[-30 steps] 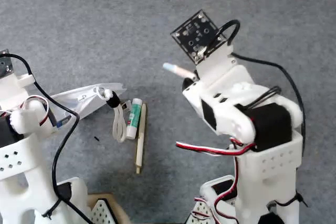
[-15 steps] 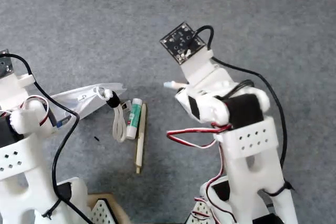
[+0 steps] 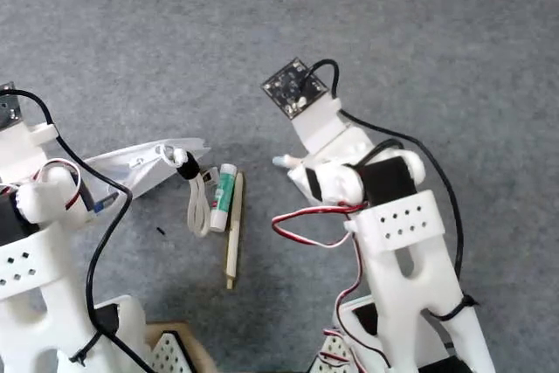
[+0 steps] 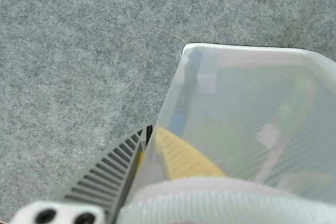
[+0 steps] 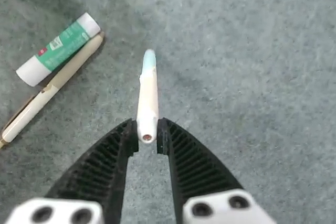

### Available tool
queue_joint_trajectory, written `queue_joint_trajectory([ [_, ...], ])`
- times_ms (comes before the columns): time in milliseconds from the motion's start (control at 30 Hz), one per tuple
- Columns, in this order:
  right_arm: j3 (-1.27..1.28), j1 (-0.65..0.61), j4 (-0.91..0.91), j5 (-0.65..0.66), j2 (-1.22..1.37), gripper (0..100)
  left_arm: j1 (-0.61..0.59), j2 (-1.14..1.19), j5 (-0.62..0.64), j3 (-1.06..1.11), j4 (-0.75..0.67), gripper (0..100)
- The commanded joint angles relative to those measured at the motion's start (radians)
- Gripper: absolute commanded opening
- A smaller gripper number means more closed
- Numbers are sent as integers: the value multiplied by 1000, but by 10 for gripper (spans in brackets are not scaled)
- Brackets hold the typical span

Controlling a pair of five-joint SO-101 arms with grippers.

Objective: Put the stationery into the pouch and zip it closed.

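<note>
The translucent mesh pouch [image 3: 140,168] lies at the left of the grey mat, its mouth facing the loose stationery. My left gripper [image 4: 149,132] is shut on the pouch [image 4: 252,103] at one edge, with a yellow pad visible through the mesh. Beside the pouch mouth lie a white and green glue stick [image 3: 224,196] and a beige pen [image 3: 234,231]. My right gripper [image 5: 148,136] is shut on a white pen with a light blue tip [image 5: 148,95]. It holds this pen [image 3: 283,162] just right of the glue stick [image 5: 58,50] and the beige pen [image 5: 52,88].
A white cord loop [image 3: 199,205] with a black end lies between the pouch mouth and the glue stick. A brown box corner [image 3: 179,342] sits at the near edge by the left arm's base. Open grey mat [image 3: 437,58] stretches across the far side and to the right.
My right arm has swung left and nearer with the white pen, bringing its blue tip down close to the glue stick. The left arm and pouch have stayed still.
</note>
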Motion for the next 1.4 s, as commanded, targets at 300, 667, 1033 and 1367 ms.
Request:
queue_joint_trajectory([
  [300, 148, 8, -91, 14, -15, 12, -15, 14, 0, 48, -6, 28],
  [667, 315, 11, -126, 14, -13, 12, -15, 14, 0, 48, -6, 28],
  [1033, 495, 11, -267, 14, -13, 28, -15, 14, 0, 48, -6, 28],
  [1367, 510, 11, -273, 14, -13, 116, -15, 14, 0, 48, -6, 28],
])
